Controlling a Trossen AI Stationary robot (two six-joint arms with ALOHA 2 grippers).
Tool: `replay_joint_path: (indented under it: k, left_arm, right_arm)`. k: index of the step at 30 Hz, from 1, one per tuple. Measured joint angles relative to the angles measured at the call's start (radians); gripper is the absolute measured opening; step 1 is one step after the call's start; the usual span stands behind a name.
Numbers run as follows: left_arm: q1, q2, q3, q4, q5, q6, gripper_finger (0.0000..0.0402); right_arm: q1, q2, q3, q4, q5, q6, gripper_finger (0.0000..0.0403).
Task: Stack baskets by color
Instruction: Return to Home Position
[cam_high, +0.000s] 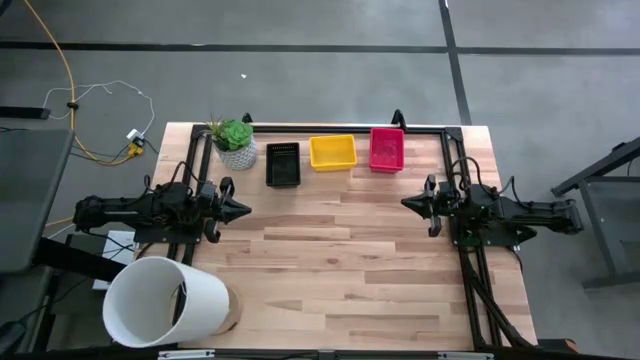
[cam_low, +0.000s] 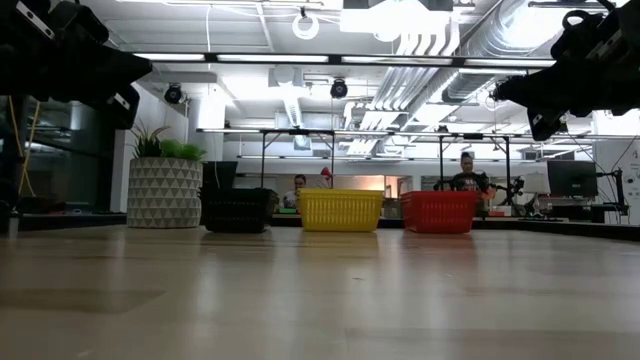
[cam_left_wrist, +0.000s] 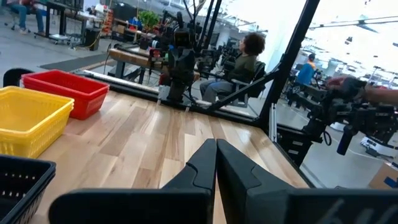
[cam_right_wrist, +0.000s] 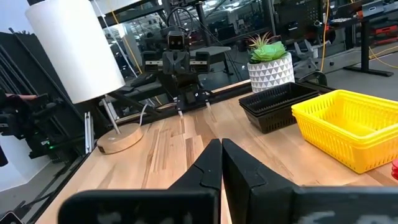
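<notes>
Three basket stacks rest on their bottoms in a row at the table's far edge: black (cam_high: 283, 164), yellow (cam_high: 332, 152) and pink-red (cam_high: 387, 149); the low view shows black (cam_low: 236, 210), yellow (cam_low: 340, 210) and red (cam_low: 438, 211). My left gripper (cam_high: 243, 209) hovers shut at the left side, pointing level toward the table's middle, holding nothing. My right gripper (cam_high: 408, 203) hovers shut at the right side, facing it, also with nothing between its fingers. Their shut fingers show in the wrist views (cam_left_wrist: 216, 163) (cam_right_wrist: 221, 163).
A white pot with a green plant (cam_high: 236, 143) stands left of the black baskets. A lamp with a large white shade stands at the near left corner on a round wooden base (cam_right_wrist: 120, 138). People sit in the room beyond the table. Bare wood (cam_high: 340, 260) spans the middle.
</notes>
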Motion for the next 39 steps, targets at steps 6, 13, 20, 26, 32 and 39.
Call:
replay_joint_path:
  k: [6, 13, 20, 26, 32, 39]
  left_arm:
    - [-0.025, -0.008, 0.002, -0.001, -0.005, 0.0, 0.0001]
    - [-0.027, -0.008, 0.001, -0.001, -0.011, 0.0, 0.0001]
    - [-0.043, -0.008, 0.001, -0.001, -0.019, 0.0, 0.0001]
    - [-0.052, -0.006, 0.001, -0.004, -0.019, 0.0, 0.0001]
    - [-0.052, -0.006, 0.001, -0.004, -0.019, 0.0, 0.0001]
    - [-0.052, -0.006, 0.0, -0.004, -0.019, 0.0, 0.0001]
  right_arm:
    - [0.001, -0.01, 0.0, -0.001, 0.0, 0.0, 0.0]
    - [0.002, -0.014, -0.001, -0.001, -0.001, 0.0, 0.0]
    - [0.001, -0.008, -0.001, 0.0, -0.001, 0.0, 0.0]
    - [0.001, -0.008, -0.001, 0.0, 0.0, 0.0, 0.0]
    - [0.001, -0.008, -0.001, 0.0, 0.0, 0.0, 0.0]
    - [0.001, -0.008, -0.001, 0.0, 0.0, 0.0, 0.0]
